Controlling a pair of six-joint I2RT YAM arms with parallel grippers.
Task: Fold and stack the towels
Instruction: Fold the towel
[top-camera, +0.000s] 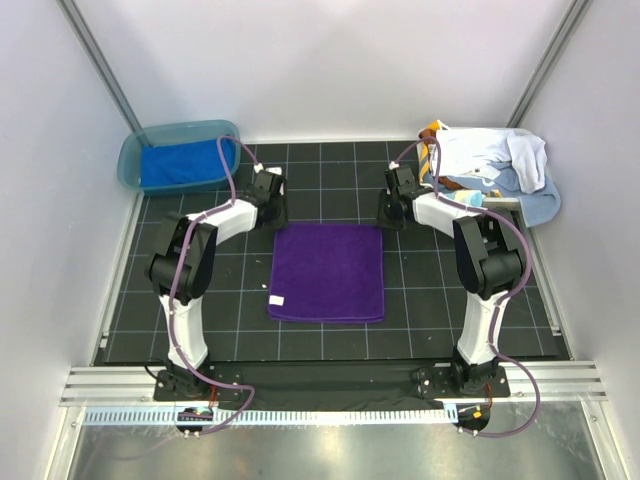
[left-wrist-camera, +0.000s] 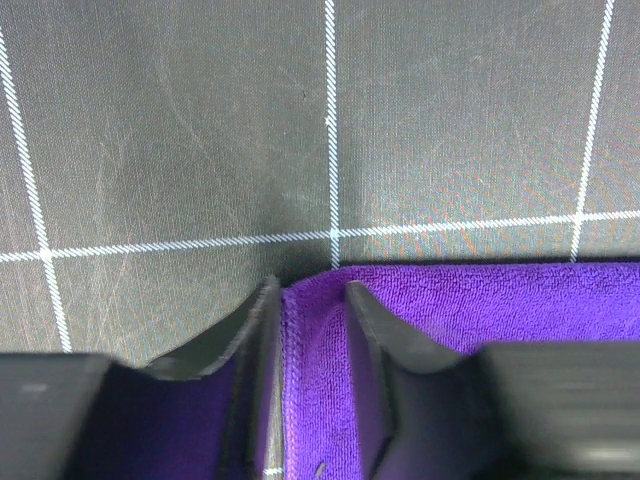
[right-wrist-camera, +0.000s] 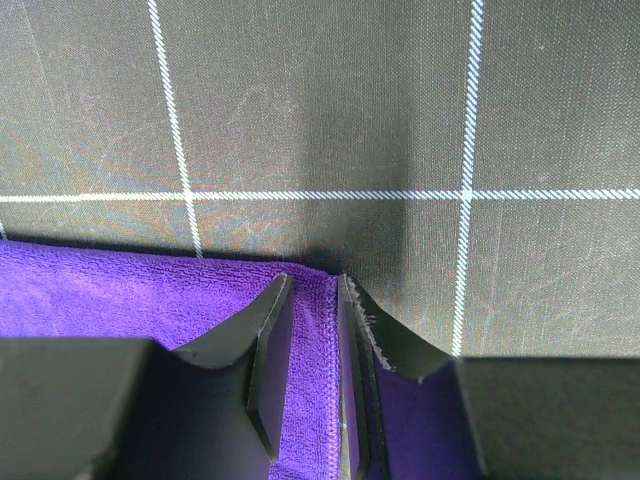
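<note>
Centre of the desk (top-camera: 150, 320), on the black gridded mat: you have the purple towel (top-camera: 328, 272) lying flat and square. A small white tag (top-camera: 279, 299) shows at its near-left corner.

Left pincer (top-camera: 272, 215): at the far-left corner of the purple towel. From the left wrist view, its fingers (left-wrist-camera: 375, 350) straddle that corner, and the hem runs down the gap beside the left-hand finger. Cloth fills the gap. You cannot tell whether the pads are actually pressing it.

Right pincer (top-camera: 392, 215): at the far-right corner of the same towel. From the right wrist view, its fingers (right-wrist-camera: 268, 340) stand close together with the hemmed corner between them. The fingers are still closing around the cloth, so record it as not yet clamped on the purple towel.

Far-left corner of the desk: a teal tub (top-camera: 128, 165) holds a royal blue towel (top-camera: 180, 165), well apart from the purple one.

Far-right corner: a loose heap of cloth. A white towel (top-camera: 480, 150) lies on top, a light blue towel (top-camera: 540, 205) lies under it toward the right, and an orange-brown towel (top-camera: 432, 130) shows at the far-left edge of the heap. The heap sits just beside the right arm's wrist, unfolded.
</note>
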